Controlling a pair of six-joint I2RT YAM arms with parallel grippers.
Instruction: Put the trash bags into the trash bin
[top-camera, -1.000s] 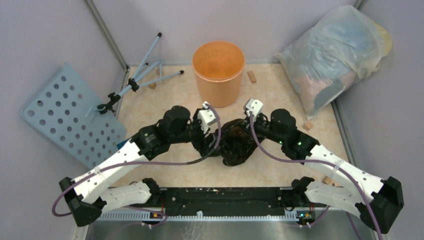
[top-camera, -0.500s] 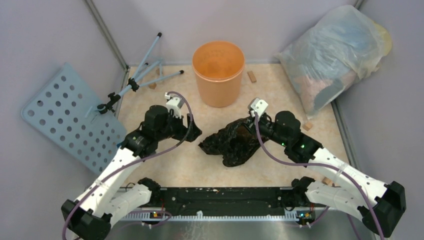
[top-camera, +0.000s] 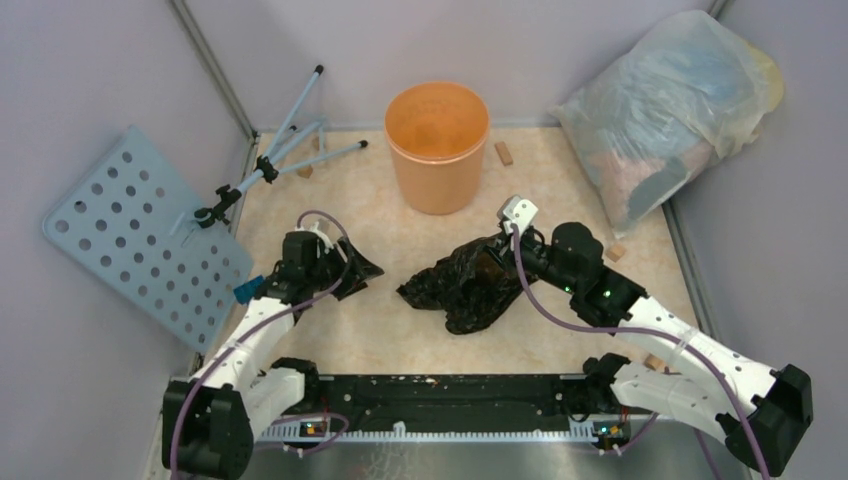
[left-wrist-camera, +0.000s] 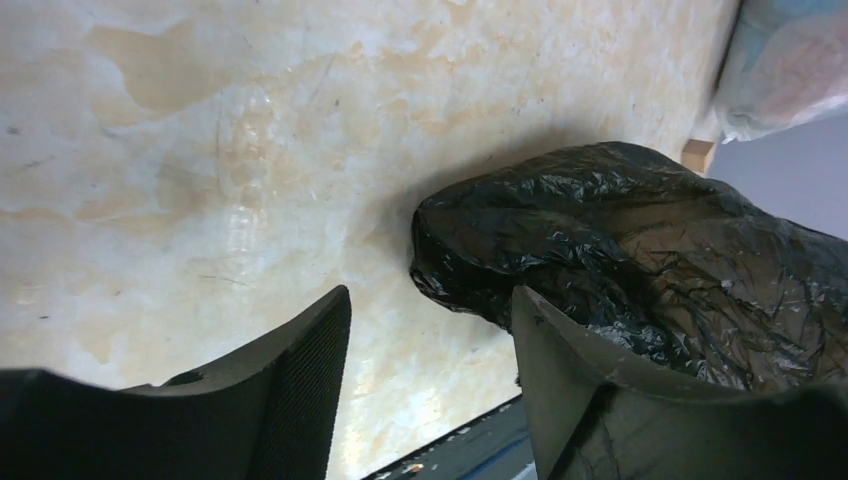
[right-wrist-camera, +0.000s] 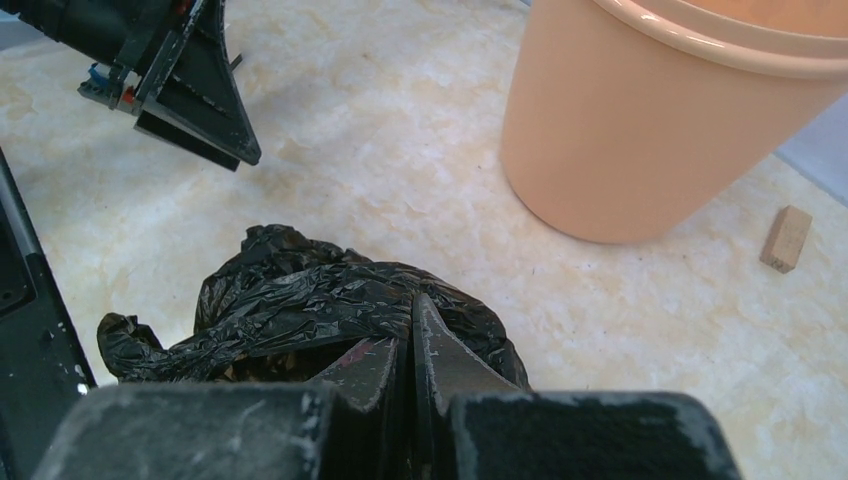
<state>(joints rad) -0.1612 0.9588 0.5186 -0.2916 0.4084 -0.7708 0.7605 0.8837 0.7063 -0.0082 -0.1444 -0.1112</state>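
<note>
The thin, glossy black plastic trash bag (top-camera: 462, 288) lies crumpled on the beige marbled tabletop (top-camera: 400, 335), between our two arms. It is on the near side of the round orange plastic bucket (top-camera: 437, 185) and apart from it. Our right gripper (top-camera: 492, 262) has its fingers pressed together on a fold at the bag's right end, pinching the plastic. The rest of the bag sprawls on the table. Our left gripper (top-camera: 362, 270) sits low to the left of the bag, not touching it, with its jaws well apart and nothing between them but bare table.

The bucket stands upright with its mouth open. A small wooden block (top-camera: 503, 153) lies just right of it, and another wooden block (top-camera: 616, 251) lies by the right wall. A big translucent stuffed bag (top-camera: 665, 110) fills the far right corner. At far left a blue-grey folding stand (top-camera: 285, 150) leans beside a pale blue perforated board (top-camera: 140, 240).
</note>
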